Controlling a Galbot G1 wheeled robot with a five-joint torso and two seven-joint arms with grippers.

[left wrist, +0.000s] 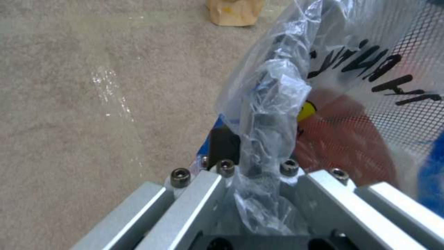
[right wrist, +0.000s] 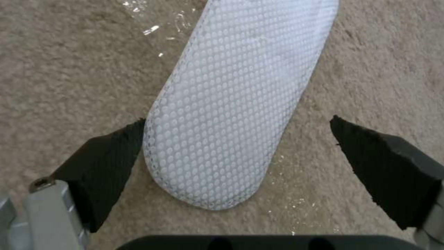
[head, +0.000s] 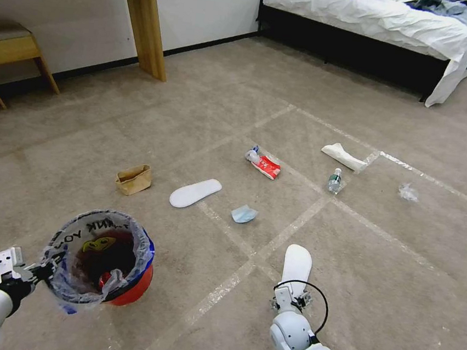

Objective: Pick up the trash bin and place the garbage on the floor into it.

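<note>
The left end effector (head: 42,272) is clamped on the rim of the trash bin (head: 123,291), holding it low at the robot's left. The right end effector (right wrist: 236,152), spread apart, straddles a white slipper (right wrist: 240,104) on the floor (head: 389,278). Judging by this, most litter remains: another slipper (head: 195,193), paper bag (head: 133,179), mask (head: 243,214), bottle (head: 335,180).

red trash bin (head: 137,287), black-lettered clear liner | white dot-patterned slipper (right wrist: 236,104) | beige floor (head: 372,276), shiny tape grid

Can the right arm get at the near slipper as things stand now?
Probably yes. The right end effector is open just above the near slipper, one finger on each side of its end, with nothing between.
</note>
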